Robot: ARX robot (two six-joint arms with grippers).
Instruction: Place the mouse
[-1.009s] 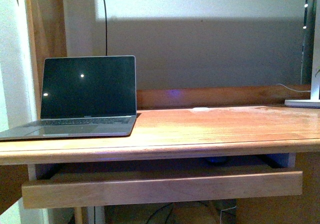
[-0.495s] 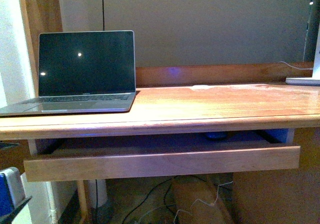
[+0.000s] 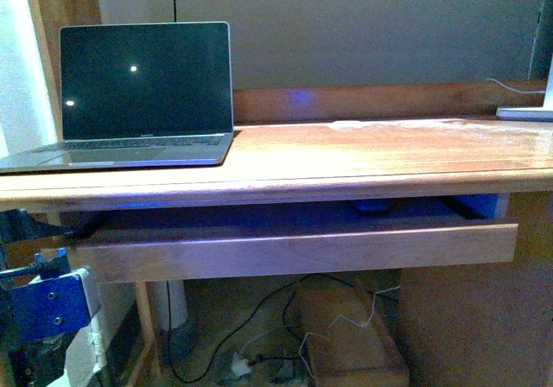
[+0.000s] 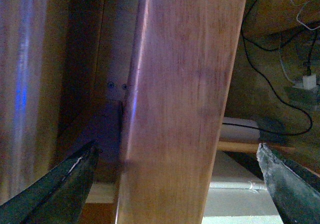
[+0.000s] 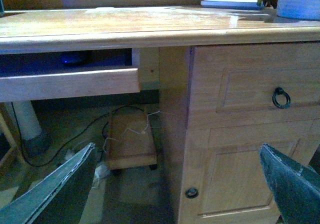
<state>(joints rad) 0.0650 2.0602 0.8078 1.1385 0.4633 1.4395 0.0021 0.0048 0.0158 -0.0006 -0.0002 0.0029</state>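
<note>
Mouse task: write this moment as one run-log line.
mouse: in pull-out tray under desk | left gripper: open, at tray front | right gripper: open, empty | laptop: on desk

Warm orange-brown, finely streaked grain on the surface and drawer front, with a blue-violet sheen. Silver-grey laptop body, black screen with two white glints. Seemingly dark grey, blue-tinted in shadow, for the mouse; bright blue on the arm bracket.

Blue bracket w/ screws, dark tool fingers
</note>
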